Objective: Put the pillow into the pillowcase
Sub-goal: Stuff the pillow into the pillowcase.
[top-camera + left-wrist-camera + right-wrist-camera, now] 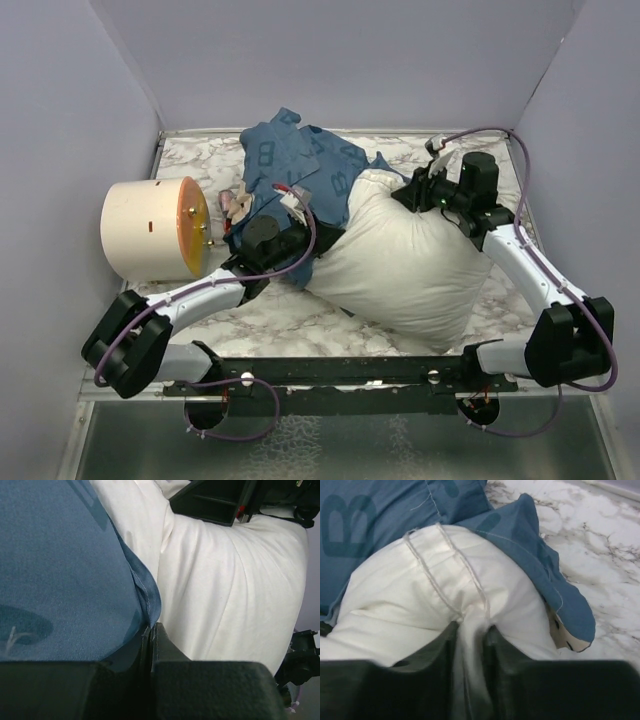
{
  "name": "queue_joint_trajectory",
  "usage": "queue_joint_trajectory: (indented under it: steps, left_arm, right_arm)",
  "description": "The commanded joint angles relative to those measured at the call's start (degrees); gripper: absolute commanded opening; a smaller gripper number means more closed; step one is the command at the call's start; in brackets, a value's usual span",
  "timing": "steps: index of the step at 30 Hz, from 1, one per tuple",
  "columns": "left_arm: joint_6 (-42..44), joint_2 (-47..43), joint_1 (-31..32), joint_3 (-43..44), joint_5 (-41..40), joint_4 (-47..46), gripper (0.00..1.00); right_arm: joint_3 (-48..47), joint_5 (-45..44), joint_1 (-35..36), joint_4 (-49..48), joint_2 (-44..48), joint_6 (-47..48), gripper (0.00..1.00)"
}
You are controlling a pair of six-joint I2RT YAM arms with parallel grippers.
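We see left fingers [167,650] clamped on pillowcase [65,570] hem beside pillow [225,590] — anchoring it, likely; right fingers [437,647] pinch pillow to push.

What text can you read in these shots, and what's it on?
"B": a big darker-blue letter on the pillowcase, clear in the right wrist view.
More letters on the pillowcase in the top view: they look like "B" as well, but are too small to be sure.
On the pillow: no print showing.
On the cream drum: only small dark marks, unreadable.
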State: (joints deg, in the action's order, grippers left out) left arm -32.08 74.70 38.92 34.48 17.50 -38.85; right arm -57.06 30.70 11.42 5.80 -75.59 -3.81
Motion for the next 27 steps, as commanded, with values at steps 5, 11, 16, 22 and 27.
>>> queue_joint_trajectory:
  steps: [5,11,16,22,27]
  left_arm:
    - [3.71,-7.35,1.53,6.81,-3.54,23.83,0.20]
    - [9.66,-9.79,0.43,25.28,-10.29,44.27,0.52]
    - [13.69,-1.01,-0.17,46.58,-14.89,60.47,0.54]
    - [24.53,15.01,0.12,66.71,-16.81,67.90,0.59]
    - [36.50,29.53,0.72,80.61,-11.96,76.41,0.65]
  right_arm:
    - [8.42,10.63,2.60,-3.86,4.13,-1.93,0.01]
    - [12.75,8.75,2.73,-11.21,11.59,-3.99,0.01]
    - [15.30,7.51,2.73,-16.07,14.84,-5.28,0.01]
    - [15.40,7.37,3.24,-18.10,15.96,-5.26,0.01]
    - [15.96,7.44,3.52,-18.16,16.54,-5.45,0.01]
